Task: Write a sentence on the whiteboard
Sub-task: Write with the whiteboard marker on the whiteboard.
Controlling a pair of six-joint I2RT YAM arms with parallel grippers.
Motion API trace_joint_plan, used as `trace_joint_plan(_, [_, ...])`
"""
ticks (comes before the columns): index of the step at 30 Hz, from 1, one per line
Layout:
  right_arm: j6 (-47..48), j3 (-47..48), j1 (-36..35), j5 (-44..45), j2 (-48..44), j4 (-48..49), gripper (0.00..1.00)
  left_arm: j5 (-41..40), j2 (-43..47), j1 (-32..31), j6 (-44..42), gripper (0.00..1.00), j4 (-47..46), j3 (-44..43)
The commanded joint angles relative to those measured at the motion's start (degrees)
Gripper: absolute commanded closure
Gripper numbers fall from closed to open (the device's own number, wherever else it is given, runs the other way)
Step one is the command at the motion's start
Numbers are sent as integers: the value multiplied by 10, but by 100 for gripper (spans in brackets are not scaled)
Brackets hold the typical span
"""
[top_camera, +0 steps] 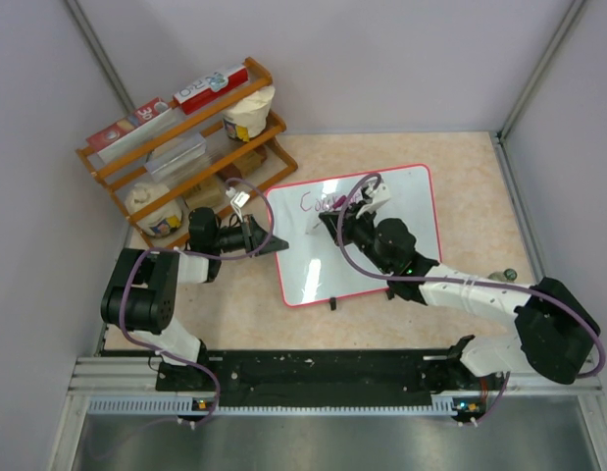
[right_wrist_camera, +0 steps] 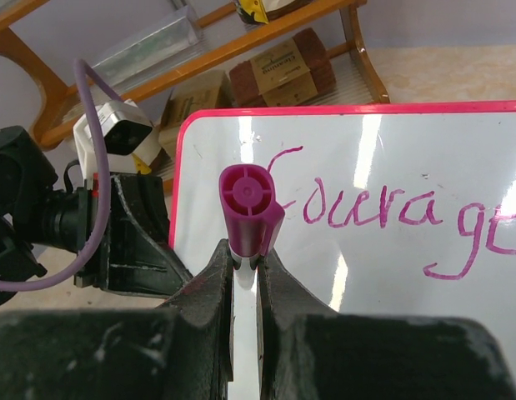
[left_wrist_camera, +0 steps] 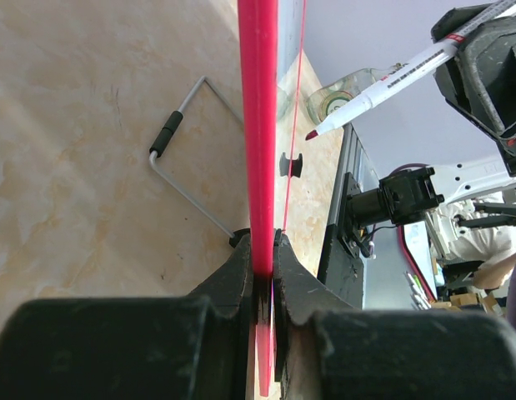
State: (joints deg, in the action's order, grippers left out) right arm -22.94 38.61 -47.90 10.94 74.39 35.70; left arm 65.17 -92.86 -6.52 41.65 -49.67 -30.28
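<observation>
Whiteboard (top_camera: 313, 267) stands on worktop (top_camera: 470, 177), mid-frame in top view, slightly rotated, pink-red rim, two black clips (top_camera: 332, 304) at its lower edge. Visible sentence (right_wrist_camera: 366, 212): purplish-pink cursive "Courage" along the upper part. The last letter is cut off by the frame edge in R wrist view. In top view only the first letters show, rest hidden by R arm.

L end effector (left_wrist_camera: 264, 265) is clenched on whiteboard's rim at its left edge. L wrist view shows the rim edge-on btwn both fingers, pinched tight. R end effector (right_wrist_camera: 245, 260) is grasping marker (right_wrist_camera: 249, 200), purple cap end toward cam, body nipped btwn fingers. In L wrist view the marker's white barrel runs from upper right down to a pink tip just beside the board face; contact w/ surface: can't tell.

Bent wire w/ black sleeve (left_wrist_camera: 184, 162) props whiteboard from behind, left of the rim in L wrist view. Wooden rack (top_camera: 185, 147) w/ boxes and cups sits upper left of top view, near the board's corner.
</observation>
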Motion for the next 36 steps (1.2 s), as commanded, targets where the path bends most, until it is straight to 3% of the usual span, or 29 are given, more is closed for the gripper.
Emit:
trace_joint_plan(1, [6,31,-10,32,7,26,100,-34,-7,0,-31,100,-26,-8])
trace_joint_plan(36, [-9,47,-10,2,52,-26,100,-31,-12,0,-22,100,-40,-7])
